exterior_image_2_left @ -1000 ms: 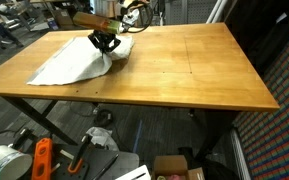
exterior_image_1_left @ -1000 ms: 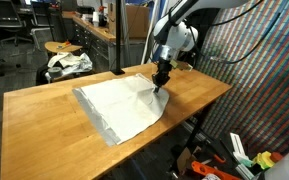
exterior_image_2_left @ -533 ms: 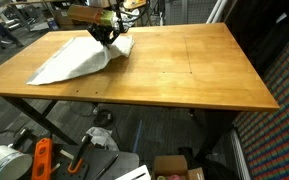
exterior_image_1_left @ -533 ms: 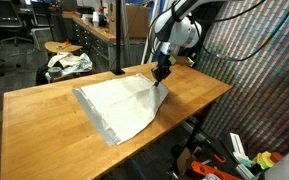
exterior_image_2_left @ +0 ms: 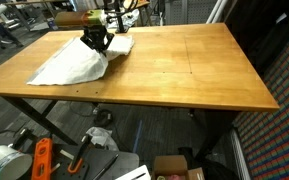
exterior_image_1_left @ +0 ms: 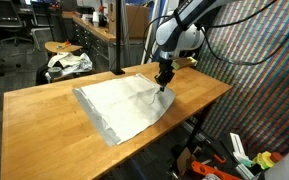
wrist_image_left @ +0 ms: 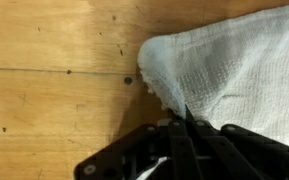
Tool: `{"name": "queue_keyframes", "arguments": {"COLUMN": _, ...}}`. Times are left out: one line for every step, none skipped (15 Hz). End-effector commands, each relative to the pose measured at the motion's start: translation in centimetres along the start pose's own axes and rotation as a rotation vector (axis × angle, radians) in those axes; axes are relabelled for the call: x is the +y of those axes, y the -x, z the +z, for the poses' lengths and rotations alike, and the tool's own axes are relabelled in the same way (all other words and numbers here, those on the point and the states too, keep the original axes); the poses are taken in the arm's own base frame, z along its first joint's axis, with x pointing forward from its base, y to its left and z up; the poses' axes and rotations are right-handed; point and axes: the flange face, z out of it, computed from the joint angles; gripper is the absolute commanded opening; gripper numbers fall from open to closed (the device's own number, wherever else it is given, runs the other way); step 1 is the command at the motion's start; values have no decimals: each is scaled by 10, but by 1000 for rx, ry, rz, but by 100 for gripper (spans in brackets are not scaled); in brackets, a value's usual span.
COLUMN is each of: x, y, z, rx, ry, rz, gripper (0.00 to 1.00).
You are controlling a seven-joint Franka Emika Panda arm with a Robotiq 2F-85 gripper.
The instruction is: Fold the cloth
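Note:
The cloth (exterior_image_1_left: 119,105) is a thin white-grey sheet spread on the wooden table (exterior_image_1_left: 39,115). In an exterior view it lies bunched at the far left of the table (exterior_image_2_left: 69,63). My gripper (exterior_image_1_left: 164,83) stands at the cloth's far right corner, shut on it and holding that corner a little off the wood. Another exterior view shows the gripper (exterior_image_2_left: 94,42) over the raised fold. In the wrist view the woven cloth (wrist_image_left: 234,65) runs down between the shut black jaws of the gripper (wrist_image_left: 184,125), and its rounded edge hangs over bare wood.
A stool behind the table carries a bundle of white-and-dark fabric (exterior_image_1_left: 69,62). A black pole (exterior_image_1_left: 117,40) rises at the table's back edge. Beside the table lie an orange tool (exterior_image_2_left: 41,160) and a cardboard box (exterior_image_2_left: 174,168). Bare wood (exterior_image_2_left: 194,65) spreads beside the cloth.
The gripper has shifted slightly with the cloth corner still pinched, rising and then drifting sideways. The raised fold follows it. The rest of the cloth lies as before.

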Motion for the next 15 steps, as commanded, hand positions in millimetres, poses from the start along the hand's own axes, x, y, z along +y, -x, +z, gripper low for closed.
{"name": "queue_keyframes", "arguments": {"x": -10, "y": 24, "z": -7, "rx": 23, "ry": 57, "rz": -29, "gripper": 2}}
{"name": "queue_keyframes", "arguments": {"x": -14, "y": 28, "z": -6, "rx": 41, "ry": 67, "rz": -23, "gripper": 2}}
{"name": "queue_keyframes", "arguments": {"x": -18, "y": 31, "z": -5, "rx": 57, "ry": 81, "rz": -19, "gripper": 2}}
{"name": "queue_keyframes", "arguments": {"x": -24, "y": 34, "z": -4, "rx": 77, "ry": 97, "rz": -14, "gripper": 2}}
{"name": "queue_keyframes", "arguments": {"x": -30, "y": 36, "z": -3, "rx": 96, "ry": 115, "rz": -9, "gripper": 2}}
{"name": "queue_keyframes", "arguments": {"x": -38, "y": 39, "z": -2, "rx": 120, "ry": 130, "rz": -3, "gripper": 2}}
{"name": "queue_keyframes", "arguments": {"x": -45, "y": 41, "z": -1, "rx": 135, "ry": 147, "rz": 1, "gripper": 2}}
{"name": "queue_keyframes", "arguments": {"x": -56, "y": 43, "z": 0, "rx": 160, "ry": 162, "rz": 8, "gripper": 2}}
{"name": "queue_keyframes", "arguments": {"x": -64, "y": 45, "z": 1, "rx": 179, "ry": 179, "rz": 15, "gripper": 2}}
{"name": "queue_keyframes", "arguments": {"x": -74, "y": 47, "z": 3, "rx": 199, "ry": 199, "rz": 19, "gripper": 2}}
{"name": "queue_keyframes", "arguments": {"x": -83, "y": 49, "z": 4, "rx": 212, "ry": 221, "rz": 24, "gripper": 2}}
{"name": "queue_keyframes", "arguments": {"x": -93, "y": 50, "z": 4, "rx": 225, "ry": 239, "rz": 32, "gripper": 2}}
{"name": "queue_keyframes", "arguments": {"x": -100, "y": 52, "z": 5, "rx": 234, "ry": 256, "rz": 43, "gripper": 2}}
{"name": "queue_keyframes", "arguments": {"x": -110, "y": 52, "z": 4, "rx": 248, "ry": 266, "rz": 60, "gripper": 2}}
{"name": "queue_keyframes", "arguments": {"x": -118, "y": 52, "z": 5, "rx": 257, "ry": 277, "rz": 74, "gripper": 2}}
